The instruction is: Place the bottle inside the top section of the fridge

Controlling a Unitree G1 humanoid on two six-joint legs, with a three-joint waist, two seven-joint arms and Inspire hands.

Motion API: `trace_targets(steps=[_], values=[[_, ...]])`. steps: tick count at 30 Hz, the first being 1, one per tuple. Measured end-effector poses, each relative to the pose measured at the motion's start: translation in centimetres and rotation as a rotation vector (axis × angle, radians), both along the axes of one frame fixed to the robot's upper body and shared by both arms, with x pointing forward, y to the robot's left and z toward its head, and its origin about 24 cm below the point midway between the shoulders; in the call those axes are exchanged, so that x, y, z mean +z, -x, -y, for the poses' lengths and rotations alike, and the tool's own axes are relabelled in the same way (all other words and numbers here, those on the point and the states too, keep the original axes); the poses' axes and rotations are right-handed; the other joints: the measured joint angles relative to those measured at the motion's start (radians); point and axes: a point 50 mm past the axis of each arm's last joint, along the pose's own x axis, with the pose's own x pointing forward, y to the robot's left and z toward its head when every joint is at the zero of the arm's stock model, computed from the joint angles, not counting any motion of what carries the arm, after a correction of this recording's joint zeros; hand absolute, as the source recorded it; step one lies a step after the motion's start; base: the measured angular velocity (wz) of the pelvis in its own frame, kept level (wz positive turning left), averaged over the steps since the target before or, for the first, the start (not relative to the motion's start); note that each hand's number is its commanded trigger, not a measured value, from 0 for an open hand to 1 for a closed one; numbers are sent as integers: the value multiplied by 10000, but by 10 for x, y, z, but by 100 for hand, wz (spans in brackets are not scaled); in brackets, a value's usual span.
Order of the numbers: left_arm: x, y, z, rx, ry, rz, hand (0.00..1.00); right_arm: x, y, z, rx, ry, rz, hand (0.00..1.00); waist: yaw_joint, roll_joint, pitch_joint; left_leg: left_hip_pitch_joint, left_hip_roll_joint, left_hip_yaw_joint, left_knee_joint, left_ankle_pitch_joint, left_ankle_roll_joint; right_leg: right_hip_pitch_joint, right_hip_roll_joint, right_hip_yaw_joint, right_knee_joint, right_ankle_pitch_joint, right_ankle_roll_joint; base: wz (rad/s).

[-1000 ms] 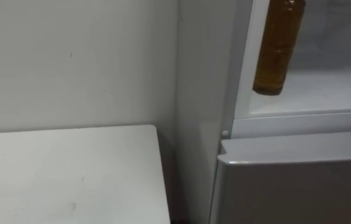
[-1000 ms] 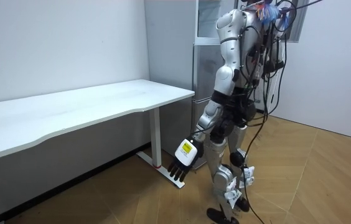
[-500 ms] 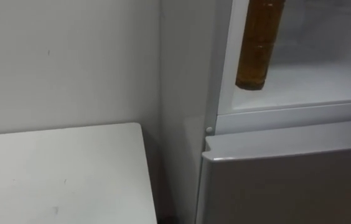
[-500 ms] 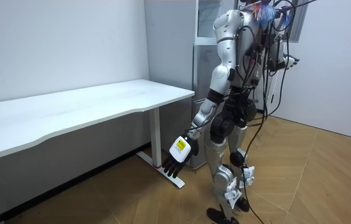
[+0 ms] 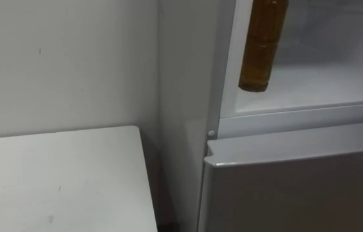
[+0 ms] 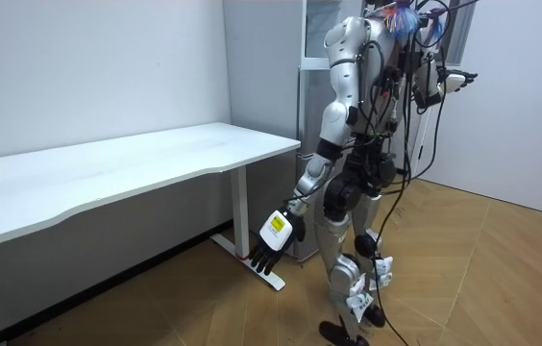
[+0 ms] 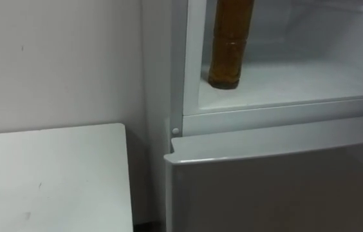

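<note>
Far above my slack left hand (image 6: 273, 252), the bottle (image 5: 262, 45) is upright in the upper fridge (image 5: 297, 119); my right hand's hold I cannot tell. It looks full, stiff and slick, so I'd grip its ribs.

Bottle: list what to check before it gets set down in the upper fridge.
1. Upper fridge open: ok.
2. Bottle near upright: ok.
3. Bottle's base resting on the shelf: cannot tell.
4. Hold on the bottle's top: cannot tell, it runs past the picture's upper edge.
5. Shelf beside the bottle bare: ok.
6. Left hand out of the way, hanging by the table, fingers relaxed: ok.
</note>
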Motion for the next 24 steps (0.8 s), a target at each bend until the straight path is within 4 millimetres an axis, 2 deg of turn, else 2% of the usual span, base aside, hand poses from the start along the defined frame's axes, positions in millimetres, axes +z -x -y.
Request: trace_targets(steps=[7, 14, 20, 24], values=[[-1, -2, 1, -18, 55, 37, 0, 3, -6, -8, 391, 388, -287, 0, 185, 46, 13, 20, -11, 81, 7, -1, 0, -106, -28, 78, 160, -79, -16, -5], [-4, 0, 6, -203, 268, -257, 0, 7, -27, -28, 1459, 1786, -1351, 0, 326, 75, 21, 45, -12, 86, 27, -1, 0, -56, -16, 113, 157, -89, -20, -1], [-7, -3, 8, -214, 332, -337, 0, 7, -40, -41, 2428, 2166, -1487, 0, 748, 107, 40, 187, -17, 43, 8, -3, -1, 69, -9, 137, 92, -90, -17, -1], [-8, -2, 11, -416, 350, -498, 0, 9, -46, -48, 2944, 2382, -1420, 0, 868, 188, 57, 195, -14, -15, -3, -5, -3, 148, -9, 36, -7, -83, -9, 8]])
